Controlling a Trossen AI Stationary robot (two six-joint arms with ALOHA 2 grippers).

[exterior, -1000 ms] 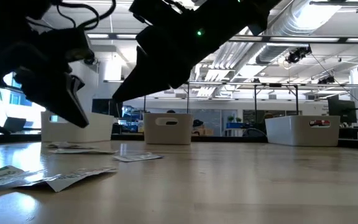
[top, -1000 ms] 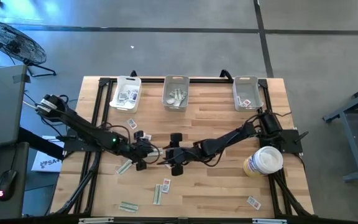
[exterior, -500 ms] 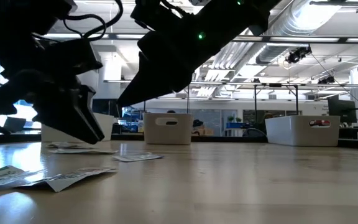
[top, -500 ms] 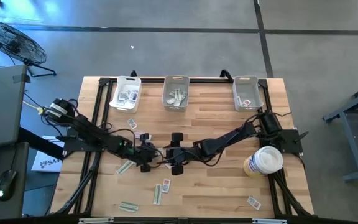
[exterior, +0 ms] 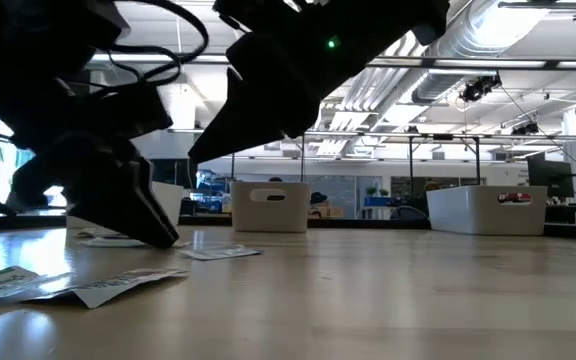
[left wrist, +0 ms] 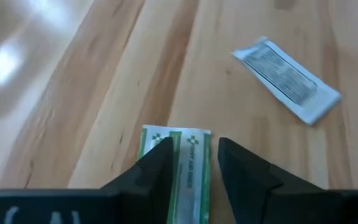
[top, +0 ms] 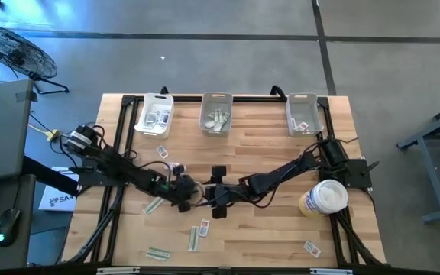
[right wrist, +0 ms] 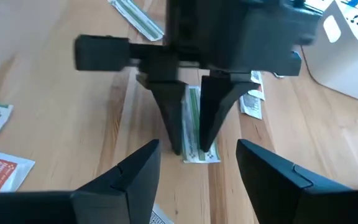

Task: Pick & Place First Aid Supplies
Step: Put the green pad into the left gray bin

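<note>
Green-striped strip packet (left wrist: 182, 171) lies flat on the wooden table (top: 281, 153) near its centre, its long axis running along the left gripper's (left wrist: 191, 163) reach. The fingers of that gripper straddle the strip, parted, tips at the table. Opposite and facing it, the right gripper (right wrist: 194, 177) hovers partly open, holding nothing.

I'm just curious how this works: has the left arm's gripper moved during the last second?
Yes. In the high view the left gripper has slid rightward across the wooden table, closer to the waiting right gripper.
</note>
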